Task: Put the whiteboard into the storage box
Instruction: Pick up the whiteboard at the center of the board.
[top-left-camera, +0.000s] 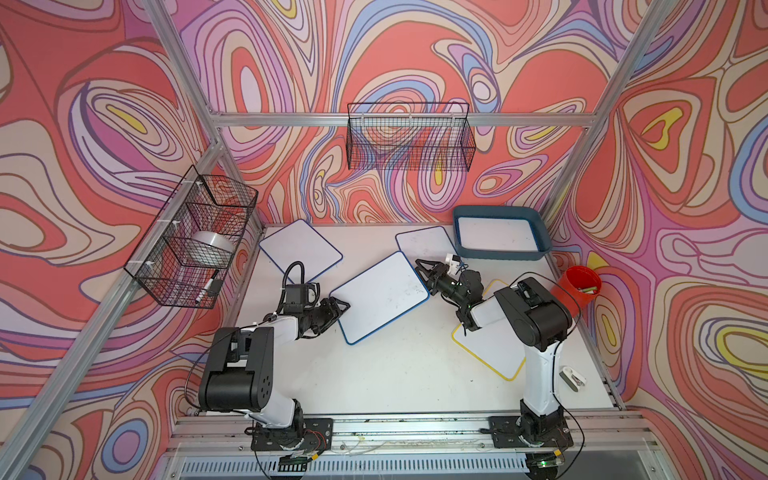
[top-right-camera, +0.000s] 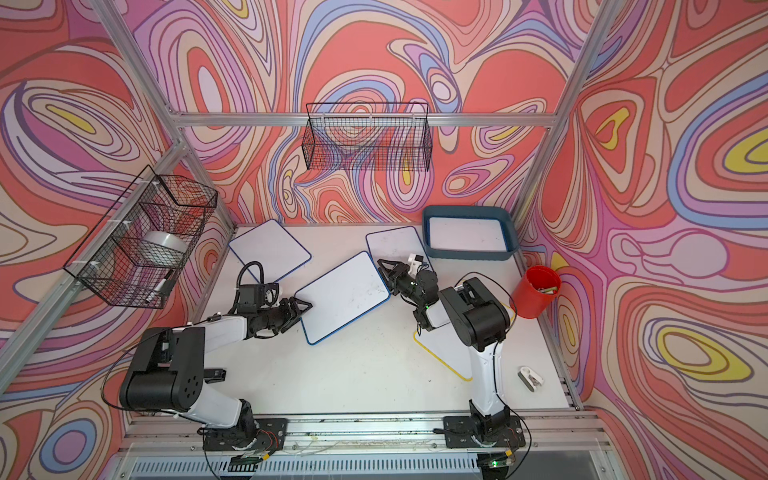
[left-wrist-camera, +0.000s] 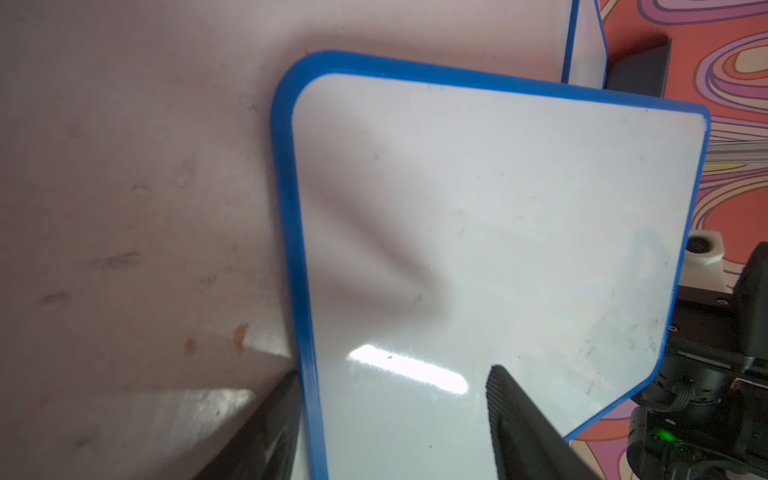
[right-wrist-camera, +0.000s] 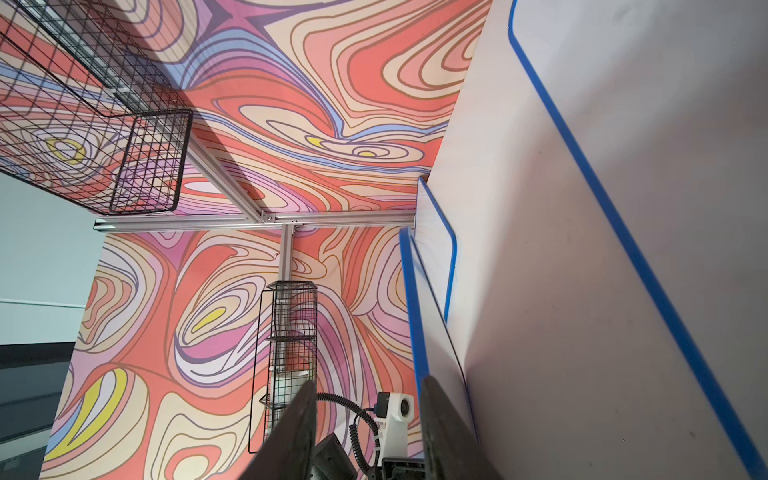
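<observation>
1. Left pincer (top-left-camera: 343, 312): jaws wide, straddling a corner of the board (top-left-camera: 382, 297), with one finger (left-wrist-camera: 519, 415) over its face and one under.
2. Right pincer (top-left-camera: 420, 268): jaws narrower, nothing between them, with one finger at the board's opposite edge. I cannot tell whether the board is clear of the counter (top-left-camera: 395, 374).
3. Box (top-left-camera: 498, 254): beyond the right pincer, well apart. A boxed board (top-left-camera: 496, 235) already lies flat inside.
4. Left to do: this board is not yet in the box. Probably also the blue board (top-left-camera: 301, 249) beyond the left pincer, the second blue board (top-left-camera: 424, 243) just beyond the right pincer, and the yellow board (top-left-camera: 494, 349) under the right arm.
</observation>
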